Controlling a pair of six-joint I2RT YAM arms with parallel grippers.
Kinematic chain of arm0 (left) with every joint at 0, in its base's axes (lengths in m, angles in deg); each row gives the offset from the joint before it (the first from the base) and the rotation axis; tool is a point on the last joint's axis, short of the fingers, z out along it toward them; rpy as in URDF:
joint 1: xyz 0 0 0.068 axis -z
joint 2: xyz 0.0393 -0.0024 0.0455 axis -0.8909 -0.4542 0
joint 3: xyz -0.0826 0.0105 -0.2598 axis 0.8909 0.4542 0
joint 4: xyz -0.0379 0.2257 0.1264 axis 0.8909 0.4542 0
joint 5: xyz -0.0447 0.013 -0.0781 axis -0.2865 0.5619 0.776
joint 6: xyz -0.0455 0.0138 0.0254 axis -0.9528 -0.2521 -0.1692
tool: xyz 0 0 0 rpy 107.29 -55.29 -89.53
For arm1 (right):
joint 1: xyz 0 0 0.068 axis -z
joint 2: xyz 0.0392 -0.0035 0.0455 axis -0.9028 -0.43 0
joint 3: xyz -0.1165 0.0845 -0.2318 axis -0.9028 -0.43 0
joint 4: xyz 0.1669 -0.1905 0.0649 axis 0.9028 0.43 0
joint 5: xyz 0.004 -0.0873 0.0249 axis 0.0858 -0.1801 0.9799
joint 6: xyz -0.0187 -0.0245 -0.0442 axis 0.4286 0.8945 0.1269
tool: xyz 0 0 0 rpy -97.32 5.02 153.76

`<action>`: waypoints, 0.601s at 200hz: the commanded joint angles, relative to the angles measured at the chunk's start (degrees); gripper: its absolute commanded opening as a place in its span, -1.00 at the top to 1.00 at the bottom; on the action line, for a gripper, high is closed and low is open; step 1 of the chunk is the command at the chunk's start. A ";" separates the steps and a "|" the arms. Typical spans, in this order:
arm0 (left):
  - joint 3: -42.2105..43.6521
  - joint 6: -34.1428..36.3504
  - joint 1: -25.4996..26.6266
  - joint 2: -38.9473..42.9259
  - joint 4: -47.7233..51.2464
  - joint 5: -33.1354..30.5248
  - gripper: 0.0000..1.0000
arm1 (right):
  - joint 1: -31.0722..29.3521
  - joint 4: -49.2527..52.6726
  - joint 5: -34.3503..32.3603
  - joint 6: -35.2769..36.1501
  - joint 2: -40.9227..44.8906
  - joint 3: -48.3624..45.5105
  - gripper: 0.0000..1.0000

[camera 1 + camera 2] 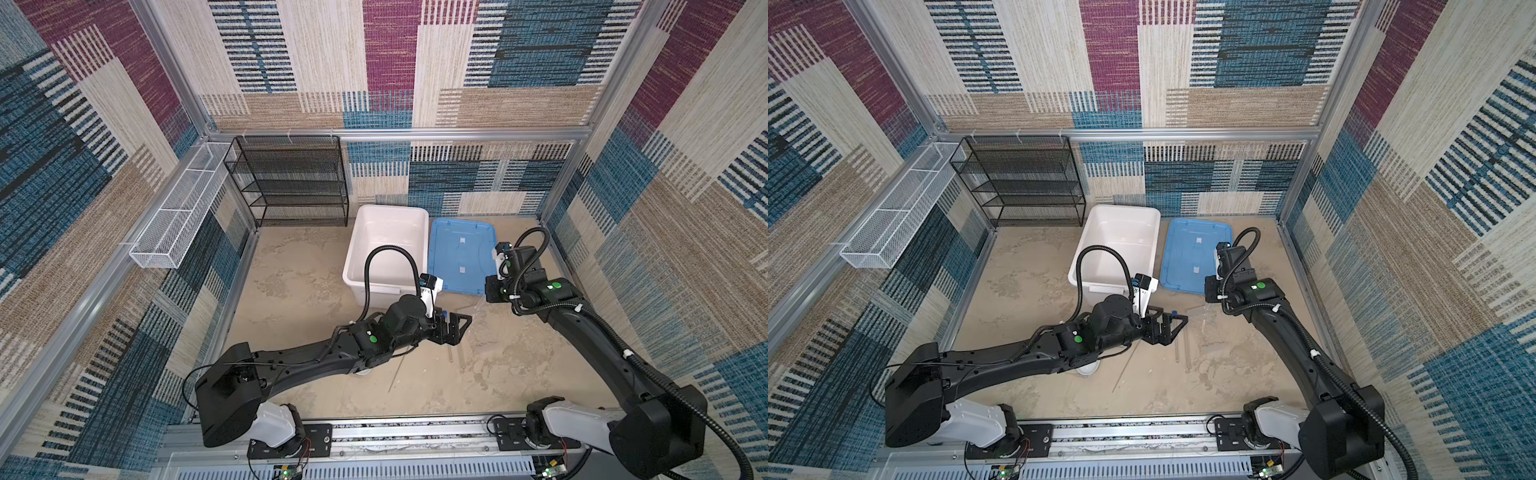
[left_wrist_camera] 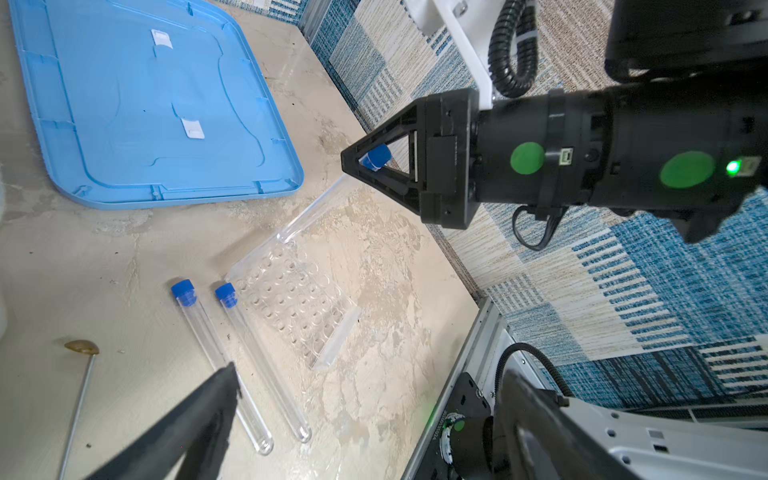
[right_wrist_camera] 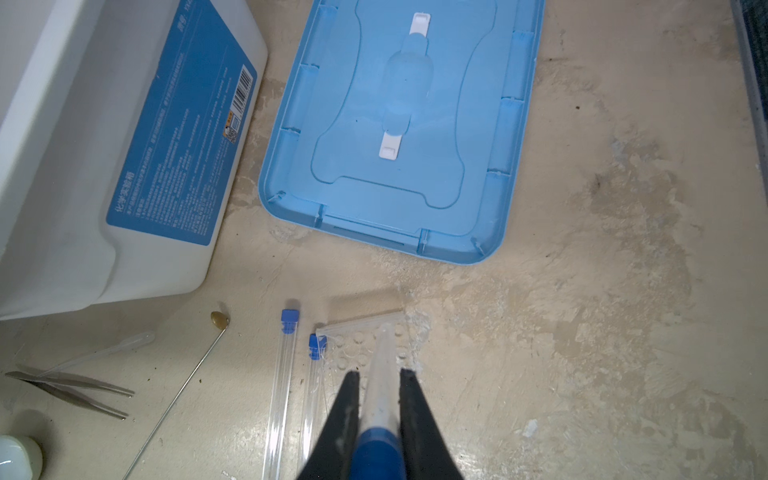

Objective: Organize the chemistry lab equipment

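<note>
Right up close in the right wrist view is a blue cap [image 3: 376, 453], and it sits on a long clear tube [image 3: 382, 353]. The right gripper [image 3: 380, 374] has its two black jaws pressed on this tube just past the cap. The tube is tilted, and its round end points at the clear tube rack [image 3: 361, 345] — I cannot tell if it touches the rack.

So the step in hand looks like putting a first tube into the rack. Next, I think, the round end has to line up with one hole. The tube also has to stand up straighter before it goes down. The rack is see-through and looks light, so it may slide if the tube pushes it from the side.

The left gripper [image 1: 461, 330] hangs near the rack with its jaws wide apart and nothing in them. It could hold the rack in place.

The rack sits on the sandy table [image 3: 582, 291], near the blue lid [image 3: 399, 124], and its rows of round holes look empty. Two more tubes [image 2: 262, 361] with blue caps lie flat, side by side, just beside the rack. Over by the white tub [image 3: 62, 166] lie the spoon-tipped rod [image 3: 178, 390], the dropper [image 3: 95, 353], the tweezers [image 3: 70, 390] and the small white dish [image 3: 16, 457] — none are put away yet.
</note>
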 commanded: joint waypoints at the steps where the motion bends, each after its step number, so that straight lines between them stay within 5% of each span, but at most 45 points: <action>1: -0.15 0.62 0.03 0.13 -1.50 -0.26 -0.98 | -0.02 1.78 -0.46 -0.06 0.39 0.82 0.68; 120: -0.23 0.33 0.05 -0.41 -0.79 -0.54 -0.98 | 0.01 1.80 -0.88 0.63 0.02 0.62 0.68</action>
